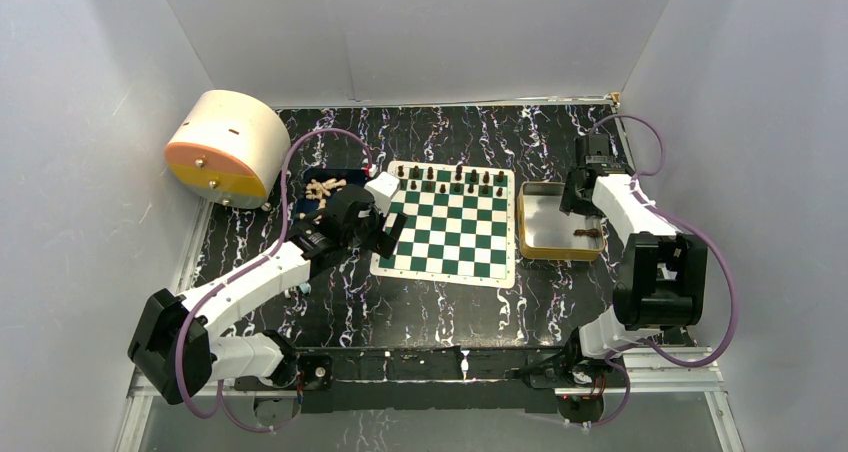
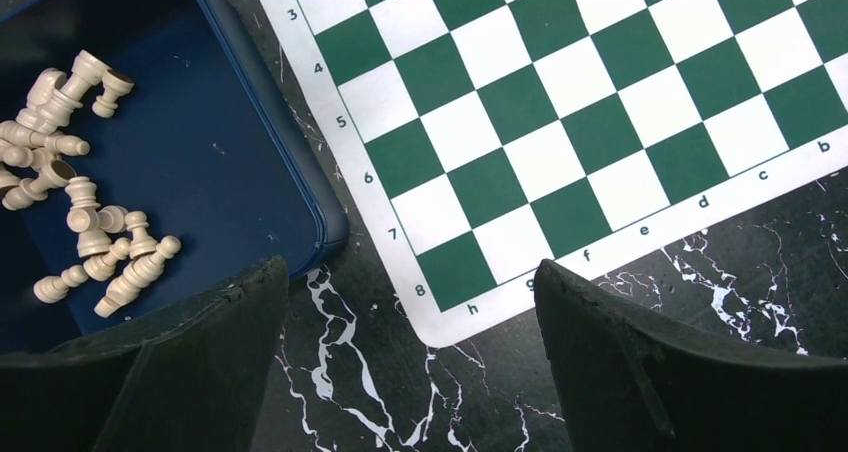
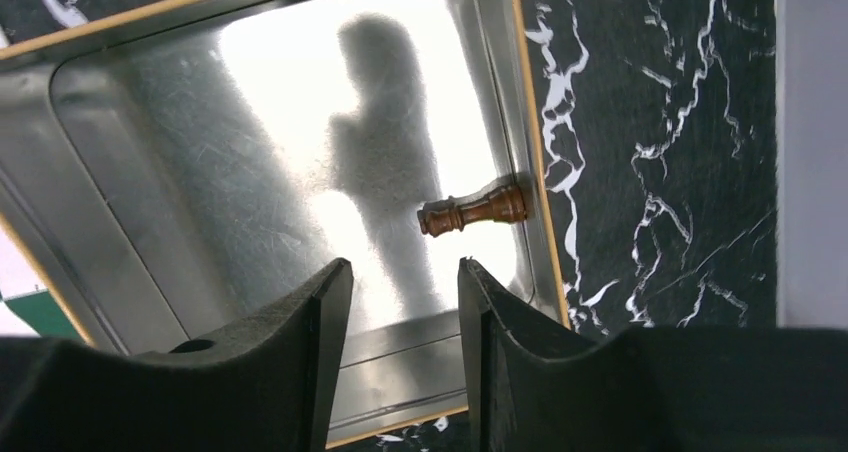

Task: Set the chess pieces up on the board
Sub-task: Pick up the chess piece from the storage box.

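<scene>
Looking down from the top camera, I have the green and white board point(image 1: 450, 237) flat in the middle of the black marbled table point(image 1: 430, 302), with the dark chess pieces point(image 1: 455, 180) standing along its far edge, too small for me to tell one type from another. My left tool point(image 2: 410, 282) hangs over the board's near left corner, its fingers spread wide with nothing between them. Through its wrist camera I see that corner of the white border, and bare table, in the gap. Just beside the board's left edge sits a blue tray point(image 2: 200, 142) holding a loose heap of cream pieces point(image 2: 85, 72), most of them lying on their sides. My right tool point(image 3: 405, 272) is over the gold tin tray point(image 3: 150, 152), which stands just off the board's right edge. Its fingers are about half open and grip nothing. One dark piece point(image 3: 472, 212) lies on its side on the tin's shiny floor, its base against the right wall toward the near right corner, just beyond the fingertips and not touching them. A round cream drum point(image 1: 225, 147) with an orange and yellow face rests at the table's far left corner, well apart from the board.
</scene>
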Available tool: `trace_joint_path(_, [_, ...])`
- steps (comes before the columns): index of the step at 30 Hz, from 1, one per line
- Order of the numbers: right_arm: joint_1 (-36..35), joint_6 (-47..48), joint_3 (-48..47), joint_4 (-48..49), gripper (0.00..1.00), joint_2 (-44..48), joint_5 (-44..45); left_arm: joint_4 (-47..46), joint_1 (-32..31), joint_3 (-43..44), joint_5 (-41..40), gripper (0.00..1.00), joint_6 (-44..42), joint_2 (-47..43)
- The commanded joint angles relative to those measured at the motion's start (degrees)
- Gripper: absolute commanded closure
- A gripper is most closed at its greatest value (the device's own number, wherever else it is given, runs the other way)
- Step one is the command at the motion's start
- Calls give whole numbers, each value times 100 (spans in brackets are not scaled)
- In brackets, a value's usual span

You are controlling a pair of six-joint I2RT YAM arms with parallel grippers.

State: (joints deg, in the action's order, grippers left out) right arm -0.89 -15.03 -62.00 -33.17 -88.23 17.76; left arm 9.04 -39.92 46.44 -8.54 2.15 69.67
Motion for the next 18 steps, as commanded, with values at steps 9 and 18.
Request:
trace_joint_path(9, [1,4227,-267,208,42,-136,-1138,-29,11,-26,-205,10,22,-14])
trace_joint_path(18, [-13,5070,-649,-439,45,-697,-833,129,13,63,-637,10,-65,-12])
